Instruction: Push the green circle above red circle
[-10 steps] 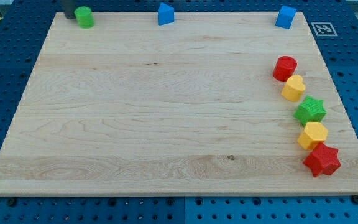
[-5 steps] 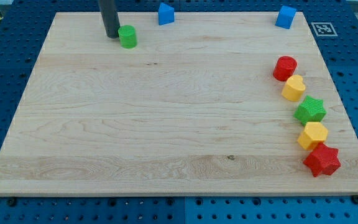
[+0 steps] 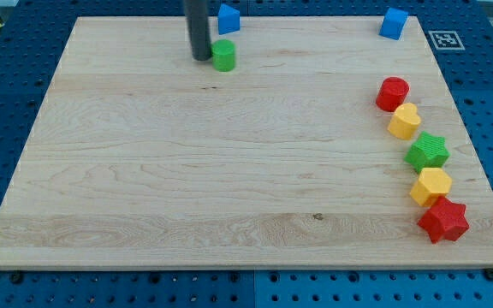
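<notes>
The green circle (image 3: 223, 55) is a short green cylinder near the view's top, left of centre on the wooden board (image 3: 187, 171). My tip (image 3: 201, 57) is the lower end of a dark rod that comes down from the view's top; it touches the green circle's left side. The red circle (image 3: 393, 92) stands far off at the view's right, at the top of a column of blocks.
A blue block (image 3: 228, 18) sits just above the green circle at the board's top edge, another blue block (image 3: 393, 22) at the top right. Below the red circle run a yellow block (image 3: 405, 121), a green star (image 3: 428, 151), a yellow block (image 3: 430, 186) and a red star (image 3: 443, 220).
My tip and the green circle have moved from the board's top left corner rightward and slightly down, tip staying at the circle's left side. The other blocks have not moved.
</notes>
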